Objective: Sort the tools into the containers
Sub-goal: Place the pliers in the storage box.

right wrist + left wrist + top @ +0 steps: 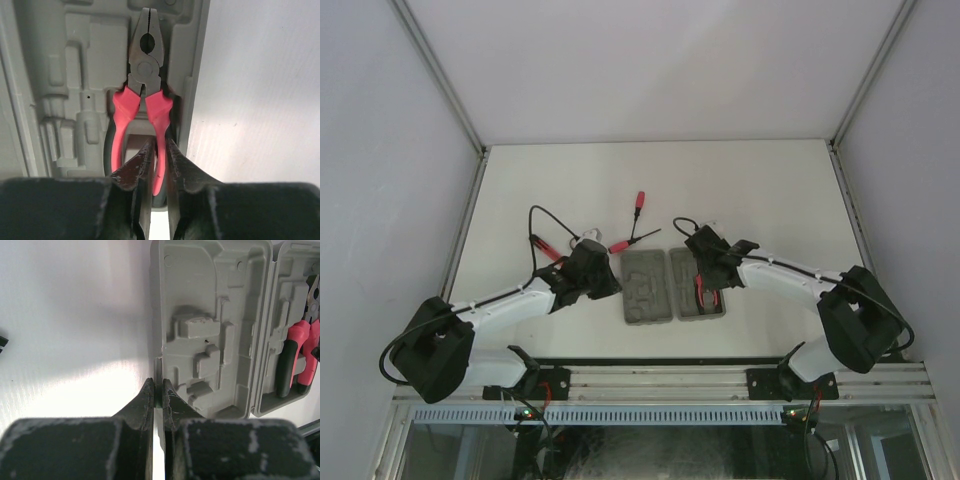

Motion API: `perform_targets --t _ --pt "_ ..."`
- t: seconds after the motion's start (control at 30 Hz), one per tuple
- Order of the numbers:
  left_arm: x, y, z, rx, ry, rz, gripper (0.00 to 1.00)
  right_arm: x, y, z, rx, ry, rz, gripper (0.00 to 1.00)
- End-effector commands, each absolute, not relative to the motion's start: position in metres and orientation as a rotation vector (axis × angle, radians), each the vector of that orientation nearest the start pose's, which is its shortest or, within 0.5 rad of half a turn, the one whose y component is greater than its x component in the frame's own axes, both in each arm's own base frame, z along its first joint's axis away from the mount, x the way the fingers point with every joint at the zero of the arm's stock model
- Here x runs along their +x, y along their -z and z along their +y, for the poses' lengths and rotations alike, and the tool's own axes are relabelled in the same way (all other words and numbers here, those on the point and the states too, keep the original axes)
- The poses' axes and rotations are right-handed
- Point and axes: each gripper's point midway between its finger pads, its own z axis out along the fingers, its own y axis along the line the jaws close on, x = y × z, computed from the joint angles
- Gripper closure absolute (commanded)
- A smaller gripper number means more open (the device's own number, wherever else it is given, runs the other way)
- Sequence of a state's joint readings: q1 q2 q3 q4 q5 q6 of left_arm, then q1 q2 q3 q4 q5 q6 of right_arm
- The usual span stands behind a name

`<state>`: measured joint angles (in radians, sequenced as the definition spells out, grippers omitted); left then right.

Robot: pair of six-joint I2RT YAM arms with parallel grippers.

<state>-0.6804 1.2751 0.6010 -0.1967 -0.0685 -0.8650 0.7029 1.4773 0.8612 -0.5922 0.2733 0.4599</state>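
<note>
Two grey trays lie side by side, the left tray (pixel 647 290) (pixel 210 290) with bare recesses. The right tray (pixel 685 300) (pixel 75 60) holds the red-and-black pliers (pixel 145 70) (pixel 295 355) in a recess, nose pointing away. My right gripper (pixel 160 147) (pixel 703 268) hangs over that tray, its fingers closed around the pliers' right handle. My left gripper (pixel 157 390) (pixel 610 280) is shut on the left tray's outer rim about midway along. Two screwdrivers and a utility knife lie on the table: one (pixel 639 204) behind the trays, one (pixel 625 243) by the left tray's far corner, the knife at the left.
White table with side rails and walls around it. A black cable (pixel 545 215) loops above the left arm near the utility knife. A dark object end (pixel 2 342) shows at the left edge of the left wrist view.
</note>
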Motion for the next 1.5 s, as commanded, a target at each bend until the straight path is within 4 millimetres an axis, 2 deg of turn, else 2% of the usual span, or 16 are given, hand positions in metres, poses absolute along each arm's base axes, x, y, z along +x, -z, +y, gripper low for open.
perform_targets --t 0.0,0.23,0.47,0.57,0.7,0.83,0.93,1.03,1.17,1.47 --pt "0.241 -0.067 -0.214 -0.291 0.609 2.461 1.0 0.244 -0.041 0.164 -0.265 0.034 2.67 0.89" --pt "0.242 -0.068 -0.216 -0.291 0.613 2.462 1.0 0.24 -0.028 0.166 -0.283 0.033 2.715 1.0" --pt "0.242 -0.07 -0.216 -0.288 0.616 2.46 1.0 0.225 -0.005 0.17 -0.297 0.024 2.819 1.0" --pt "0.242 -0.069 -0.217 -0.284 0.616 2.463 1.0 0.225 -0.006 0.171 -0.294 0.023 2.814 1.0" --pt "0.242 -0.069 -0.214 -0.288 0.602 2.463 1.0 0.235 -0.031 0.175 -0.268 -0.006 2.717 1.0" --pt "0.243 -0.069 -0.212 -0.303 0.591 2.455 1.0 0.249 -0.075 0.182 -0.262 -0.06 2.55 0.94" --pt "0.243 -0.07 -0.213 -0.306 0.594 2.455 1.0 0.252 -0.101 0.187 -0.264 -0.095 2.452 0.89" --pt "0.246 -0.072 -0.214 -0.315 0.6 2.449 1.0 0.25 -0.118 0.187 -0.24 -0.118 2.401 0.84" --pt "0.249 -0.076 -0.222 -0.308 0.625 2.446 1.0 0.243 -0.129 0.184 -0.209 -0.142 2.372 0.82" --pt "0.262 -0.074 -0.252 -0.195 0.63 2.491 1.0 0.226 -0.133 0.169 -0.111 -0.201 2.338 0.79"
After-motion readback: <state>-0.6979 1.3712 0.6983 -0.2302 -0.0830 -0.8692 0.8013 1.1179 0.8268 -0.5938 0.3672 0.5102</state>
